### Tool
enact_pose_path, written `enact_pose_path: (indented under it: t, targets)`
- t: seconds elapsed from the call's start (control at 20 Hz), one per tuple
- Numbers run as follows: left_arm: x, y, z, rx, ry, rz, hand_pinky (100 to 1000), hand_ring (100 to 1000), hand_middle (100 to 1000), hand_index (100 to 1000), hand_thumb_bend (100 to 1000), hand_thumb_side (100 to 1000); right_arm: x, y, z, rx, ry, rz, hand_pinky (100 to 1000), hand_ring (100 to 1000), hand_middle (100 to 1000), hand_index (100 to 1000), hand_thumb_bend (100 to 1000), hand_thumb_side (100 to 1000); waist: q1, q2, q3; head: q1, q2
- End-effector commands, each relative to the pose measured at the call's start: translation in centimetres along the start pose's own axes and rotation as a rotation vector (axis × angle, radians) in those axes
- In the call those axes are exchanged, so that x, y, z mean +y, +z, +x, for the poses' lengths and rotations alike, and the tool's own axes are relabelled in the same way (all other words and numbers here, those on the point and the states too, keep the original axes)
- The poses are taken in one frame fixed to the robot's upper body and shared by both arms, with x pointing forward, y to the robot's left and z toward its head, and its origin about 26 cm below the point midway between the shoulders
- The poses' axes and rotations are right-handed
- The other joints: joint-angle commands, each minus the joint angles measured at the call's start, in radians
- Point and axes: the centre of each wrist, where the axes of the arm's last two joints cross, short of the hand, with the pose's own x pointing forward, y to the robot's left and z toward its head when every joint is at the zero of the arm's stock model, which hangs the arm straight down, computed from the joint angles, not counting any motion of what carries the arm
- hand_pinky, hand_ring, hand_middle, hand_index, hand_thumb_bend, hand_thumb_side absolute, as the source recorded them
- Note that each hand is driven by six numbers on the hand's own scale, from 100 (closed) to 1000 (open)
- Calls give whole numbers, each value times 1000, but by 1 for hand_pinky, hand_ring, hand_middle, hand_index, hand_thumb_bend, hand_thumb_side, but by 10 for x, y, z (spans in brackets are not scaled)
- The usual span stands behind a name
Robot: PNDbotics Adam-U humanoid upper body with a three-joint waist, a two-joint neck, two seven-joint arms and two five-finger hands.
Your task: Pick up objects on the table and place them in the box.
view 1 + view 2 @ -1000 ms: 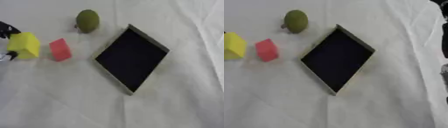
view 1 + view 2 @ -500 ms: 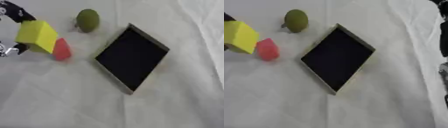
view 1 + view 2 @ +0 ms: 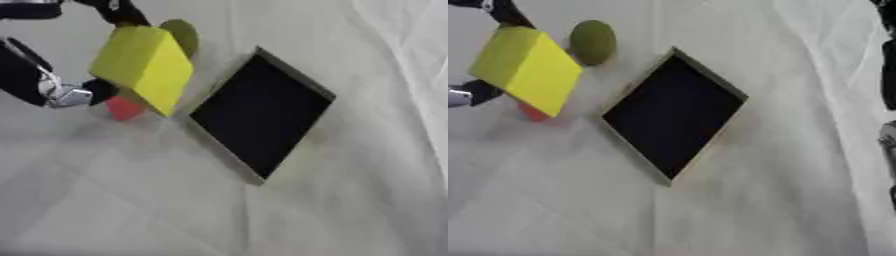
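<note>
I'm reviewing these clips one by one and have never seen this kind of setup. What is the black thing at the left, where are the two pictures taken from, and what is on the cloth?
Both pictures come from a stereo camera in a humanoid robot's head, looking down at a table covered by a white cloth: one from its left eye, one from its right, so they nearly match. The black and silver parts at the left are the robot's left hand, steered by a person. It holds a yellow block pinched between its fingers, lifted above the cloth. Partly hidden behind the block are a small red block and a green round object, both on the cloth. The dark square thing is the box, open and empty. Dark parts at the right edge of the right eye view may be the other arm.
</note>
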Motion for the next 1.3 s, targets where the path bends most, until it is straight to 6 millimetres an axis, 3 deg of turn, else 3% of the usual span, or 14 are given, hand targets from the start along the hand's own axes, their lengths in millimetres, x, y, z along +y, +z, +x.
enact_pose_path:
  t: [0.05, 0.7, 1.3]
  targets:
    - [7, -13, 1, -11, -15, 5, 811, 755, 639, 801, 107, 160, -3, -7, 8, -28, 10, 18, 839, 879, 715, 775, 100, 658, 12, -40, -5, 6, 7]
    - [-2, -85, -27, 19, 18, -38, 810, 756, 639, 802, 116, 238, 1, -10, 8, -31, -19, 24, 839, 878, 715, 775, 100, 661, 28, -41, -54, 17, 4]
    - [-45, -123, -53, 74, 27, -143, 816, 768, 653, 810, 282, 300, 3, -13, 8, -39, -37, 17, 839, 873, 715, 775, 100, 664, 36, -31, -84, 22, 4]
